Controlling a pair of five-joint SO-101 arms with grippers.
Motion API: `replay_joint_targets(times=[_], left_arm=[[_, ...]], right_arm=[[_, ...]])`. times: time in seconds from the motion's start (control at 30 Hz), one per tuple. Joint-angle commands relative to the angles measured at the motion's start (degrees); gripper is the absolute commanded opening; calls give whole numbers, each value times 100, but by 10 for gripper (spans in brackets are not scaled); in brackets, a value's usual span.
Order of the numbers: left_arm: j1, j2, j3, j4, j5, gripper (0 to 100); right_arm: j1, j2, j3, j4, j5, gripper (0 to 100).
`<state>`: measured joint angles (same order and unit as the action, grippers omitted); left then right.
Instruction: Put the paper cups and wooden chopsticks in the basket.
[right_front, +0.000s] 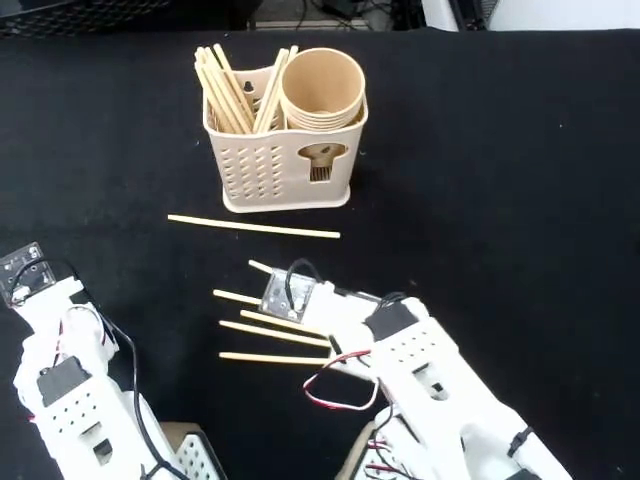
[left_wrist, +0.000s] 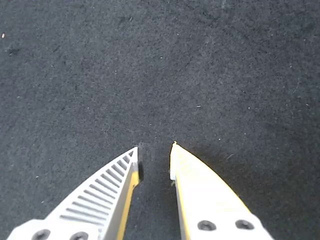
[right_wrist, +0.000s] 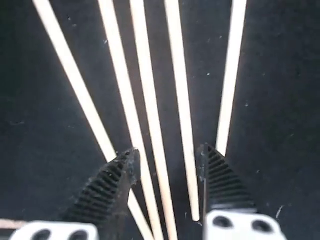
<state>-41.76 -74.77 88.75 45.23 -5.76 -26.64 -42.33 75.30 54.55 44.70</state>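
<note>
Standing at the far middle of the black table (right_front: 520, 180): a cream plastic basket with little holes (right_front: 262, 170). Packed in its right part: a stack of brown paper cups (right_front: 322, 85), upright, mouths up. Stuck in its left part: a bunch of pale wooden chopsticks (right_front: 228, 95), leaning, tops poking out over the rim.

Lying flat on the table just in front of the basket: one long wooden chopstick (right_front: 255, 228), near the basket but not touching it.

Lying nearer the arms: five more loose chopsticks (right_front: 272, 334), spread side by side like a fan, not in the basket yet.

Parked over the ends of those five: the white right arm (right_front: 410, 350), with the right tool (right_wrist: 167, 155) low above them. Black ribbed fingers (right_wrist: 222, 180) set apart. Seen from the right wrist: three of the loose chopsticks running through the gap, one more slipping under one finger, the last one ending just by the other finger. Hard to tell if the fingers touch the wood. Nothing pinched.

Sitting at the near left of the table: the white left arm (right_front: 60, 385), well apart from the basket and from all the sticks. Pointing at bare black table: the left tool (left_wrist: 154, 150), its white fingers with yellow edges (left_wrist: 200, 190) a little apart, holding nothing.
</note>
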Motion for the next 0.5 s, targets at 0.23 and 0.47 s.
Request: replay_joint_targets(times=[0.23,0.47], left_arm=[[66,-62,-66,-105,9,123],[66,-62,-66,-97,9,123]], right_arm=[[-308,-92,-541,527,-352,194],[-1108,-66,-382,369,-818,194]])
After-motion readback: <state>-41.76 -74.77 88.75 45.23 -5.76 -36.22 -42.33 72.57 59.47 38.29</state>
